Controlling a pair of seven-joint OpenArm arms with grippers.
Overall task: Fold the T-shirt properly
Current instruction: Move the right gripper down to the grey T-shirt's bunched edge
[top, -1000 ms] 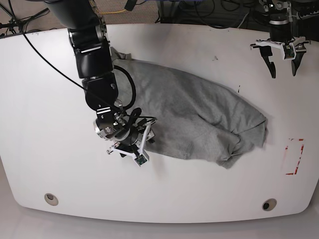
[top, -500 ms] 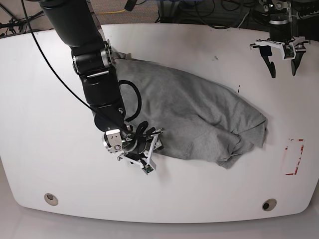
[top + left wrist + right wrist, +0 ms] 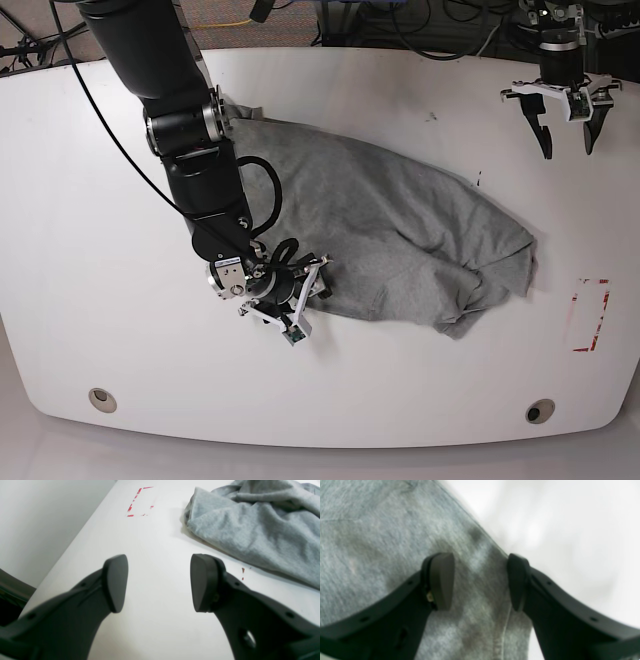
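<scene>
The grey T-shirt (image 3: 400, 225) lies crumpled and spread slantwise across the middle of the white table (image 3: 90, 250). My right gripper (image 3: 312, 292) is low at the shirt's near-left edge. In the right wrist view it (image 3: 480, 582) is open, its jaws standing either side of the shirt's hem (image 3: 500, 630), with the cloth (image 3: 382, 542) under them. My left gripper (image 3: 568, 148) hangs open and empty above the far right of the table, clear of the shirt. In the left wrist view it (image 3: 158, 582) is open over bare table, the shirt (image 3: 250, 525) ahead to the right.
A red dashed tape rectangle (image 3: 588, 315) marks the table near its right edge; it also shows in the left wrist view (image 3: 140, 502). Two round holes (image 3: 101, 399) (image 3: 540, 411) sit near the front edge. Cables lie behind the table.
My right gripper has moved right and a little toward the front along the shirt's near edge, and now straddles the hem. The left arm has not moved.
</scene>
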